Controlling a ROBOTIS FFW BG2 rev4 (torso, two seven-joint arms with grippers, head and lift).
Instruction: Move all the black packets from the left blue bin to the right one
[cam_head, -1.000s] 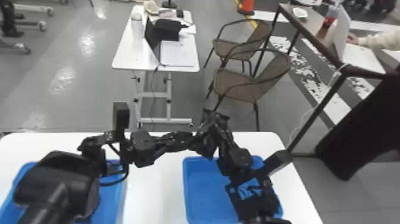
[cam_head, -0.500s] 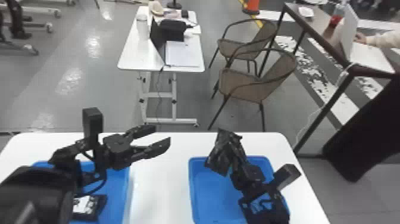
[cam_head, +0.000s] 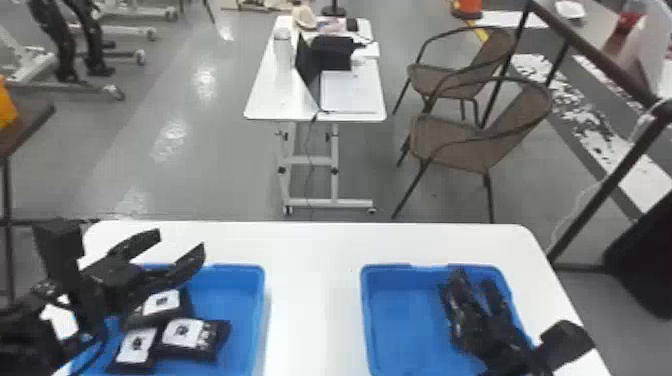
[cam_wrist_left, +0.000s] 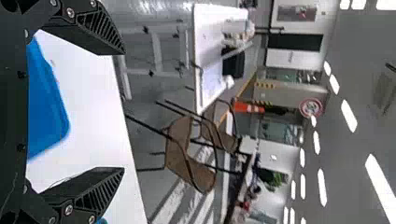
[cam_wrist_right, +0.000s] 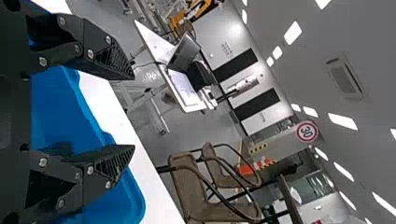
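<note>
In the head view, out on the grey floor, a white wheeled table with an open laptop, a black case near it and a pale bottle towards the left edge. To the right of it, a brown armchair with another armchair just behind, then an orange traffic cone farther back. At far right, a dark-framed table bearing a white dish. In the right wrist view, a round red-rimmed sign, ceiling lights and a ceiling vent.

The left gripper and right gripper are finished in black, their wedge-shaped fingers ribbed and silver screws fitted; a black cable is looped beside the left one.
</note>
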